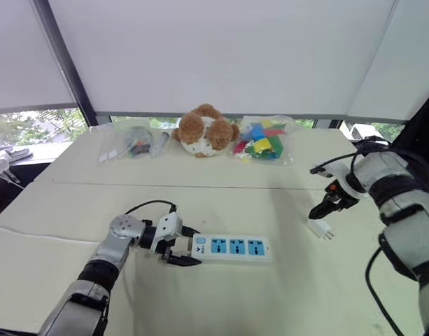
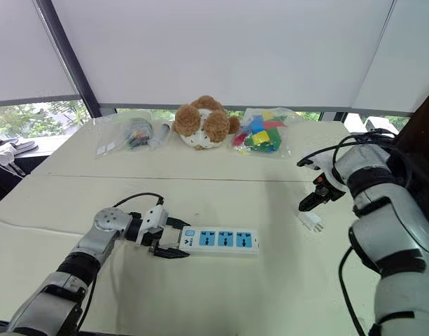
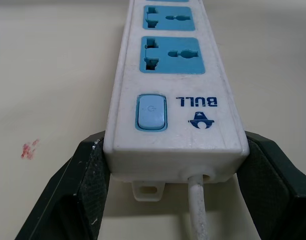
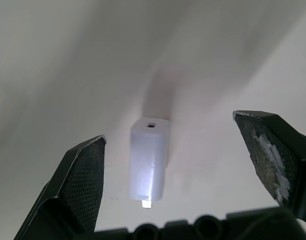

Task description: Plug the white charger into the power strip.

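The white charger (image 1: 320, 229) lies to the right of the power strip (image 1: 231, 247), whose left end is clamped by the left gripper (image 1: 180, 250). Under the wide-open right gripper (image 1: 319, 210), it could be grasped askew, and the prongs misaligned.

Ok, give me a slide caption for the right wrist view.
Open right end effector poised over the white charger lying on the table, not yet grasped.

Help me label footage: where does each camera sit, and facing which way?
Left eye: head, looking down over the table; left arm, right arm show.
Right eye: beside it, same scene: strip, charger.
Left wrist: along left jaws clamping the strip's switch end.
Right wrist: down between open right jaws at the charger.
Each wrist's object also shows in both eyes.
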### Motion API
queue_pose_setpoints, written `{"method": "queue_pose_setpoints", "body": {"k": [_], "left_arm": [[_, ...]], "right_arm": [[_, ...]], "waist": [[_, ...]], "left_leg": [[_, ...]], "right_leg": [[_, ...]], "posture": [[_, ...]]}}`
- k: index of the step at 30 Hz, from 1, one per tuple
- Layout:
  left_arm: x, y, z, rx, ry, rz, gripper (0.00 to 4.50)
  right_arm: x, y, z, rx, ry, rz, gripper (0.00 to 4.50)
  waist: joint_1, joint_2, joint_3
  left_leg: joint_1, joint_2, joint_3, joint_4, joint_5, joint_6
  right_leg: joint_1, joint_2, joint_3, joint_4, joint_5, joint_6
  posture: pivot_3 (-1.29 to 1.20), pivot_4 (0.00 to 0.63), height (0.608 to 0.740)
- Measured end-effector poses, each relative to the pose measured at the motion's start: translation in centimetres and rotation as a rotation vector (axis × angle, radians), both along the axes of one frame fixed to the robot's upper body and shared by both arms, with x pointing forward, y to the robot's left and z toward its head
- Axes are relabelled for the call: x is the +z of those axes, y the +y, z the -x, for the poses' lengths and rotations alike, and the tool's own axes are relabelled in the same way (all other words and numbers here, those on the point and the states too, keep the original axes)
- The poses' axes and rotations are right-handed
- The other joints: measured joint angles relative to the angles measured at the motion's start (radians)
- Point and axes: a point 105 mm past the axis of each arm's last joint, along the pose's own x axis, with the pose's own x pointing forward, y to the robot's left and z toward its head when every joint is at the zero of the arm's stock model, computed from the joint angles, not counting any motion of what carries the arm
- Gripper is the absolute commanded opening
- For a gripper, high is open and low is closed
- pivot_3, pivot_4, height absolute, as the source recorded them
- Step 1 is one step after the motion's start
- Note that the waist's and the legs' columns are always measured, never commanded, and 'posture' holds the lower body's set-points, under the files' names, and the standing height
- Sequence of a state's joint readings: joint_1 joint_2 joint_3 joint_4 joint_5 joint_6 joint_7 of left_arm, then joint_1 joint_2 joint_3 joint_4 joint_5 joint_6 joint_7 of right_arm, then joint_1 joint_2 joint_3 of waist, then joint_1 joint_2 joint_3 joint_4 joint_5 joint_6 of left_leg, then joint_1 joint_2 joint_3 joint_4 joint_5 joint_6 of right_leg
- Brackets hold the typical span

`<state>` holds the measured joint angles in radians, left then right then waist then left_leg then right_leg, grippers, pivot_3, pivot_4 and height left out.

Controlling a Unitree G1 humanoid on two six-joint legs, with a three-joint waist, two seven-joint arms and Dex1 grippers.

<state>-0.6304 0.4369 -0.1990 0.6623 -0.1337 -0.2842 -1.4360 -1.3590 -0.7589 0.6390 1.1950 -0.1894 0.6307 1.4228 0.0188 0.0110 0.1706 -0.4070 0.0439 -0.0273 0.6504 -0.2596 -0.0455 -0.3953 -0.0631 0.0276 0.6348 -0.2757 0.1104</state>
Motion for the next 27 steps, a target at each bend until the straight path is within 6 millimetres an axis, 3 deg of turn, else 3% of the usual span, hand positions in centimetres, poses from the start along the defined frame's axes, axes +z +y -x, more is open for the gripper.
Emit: {"method": "queue_pose_setpoints", "body": {"k": [13, 16, 20, 22, 27], "left_arm": [[-0.4, -0.4, 0.2, 0.044, -0.005, 0.031, 3.01], [-0.4, -0.5, 0.2, 0.049, -0.010, 0.037, 3.01], [-0.5, -0.8, 0.2, 0.055, -0.011, 0.047, 3.01], [-0.5, -0.9, 0.2, 0.058, -0.013, 0.050, 3.01], [-0.5, -1.1, 0.0, 0.058, -0.018, 0.058, 3.01]], "right_arm": [[-1.8, 0.4, 0.2, 0.030, 0.085, 0.083, 4.50], [-2.1, 0.6, 0.0, 0.015, 0.081, 0.092, 3.62], [-2.6, 0.6, 0.0, 0.025, 0.087, 0.121, 1.52], [-2.7, 0.7, -0.1, 0.036, 0.089, 0.131, 0.71], [-2.7, 0.7, 0.1, 0.055, 0.106, 0.142, 0.71]], "waist": [[0.001, 0.010, -0.006], [0.002, 0.010, -0.006], [0.008, 0.010, -0.006], [0.012, 0.010, -0.006], [0.021, 0.010, -0.006]], "left_leg": [[0.001, -0.002, -0.001, 0.001, 0.001, -0.001], [0.001, -0.003, -0.002, 0.001, 0.001, -0.001], [0.001, -0.003, -0.002, 0.001, 0.001, -0.001], [0.001, -0.003, -0.002, 0.001, 0.001, -0.001], [0.001, -0.003, -0.002, 0.001, 0.001, -0.002]], "right_leg": [[0.002, -0.001, 0.000, 0.000, 0.001, 0.001], [0.003, -0.001, 0.000, 0.000, 0.001, 0.001], [0.003, -0.001, 0.000, 0.000, 0.001, 0.001], [0.003, -0.001, 0.000, 0.000, 0.001, 0.001], [0.003, -0.001, 0.000, 0.000, 0.001, 0.002]], "posture": [[0.00, 0.150, 0.739], [0.00, 0.150, 0.739], [0.00, 0.150, 0.739], [0.00, 0.150, 0.739], [0.00, 0.150, 0.739]]}}
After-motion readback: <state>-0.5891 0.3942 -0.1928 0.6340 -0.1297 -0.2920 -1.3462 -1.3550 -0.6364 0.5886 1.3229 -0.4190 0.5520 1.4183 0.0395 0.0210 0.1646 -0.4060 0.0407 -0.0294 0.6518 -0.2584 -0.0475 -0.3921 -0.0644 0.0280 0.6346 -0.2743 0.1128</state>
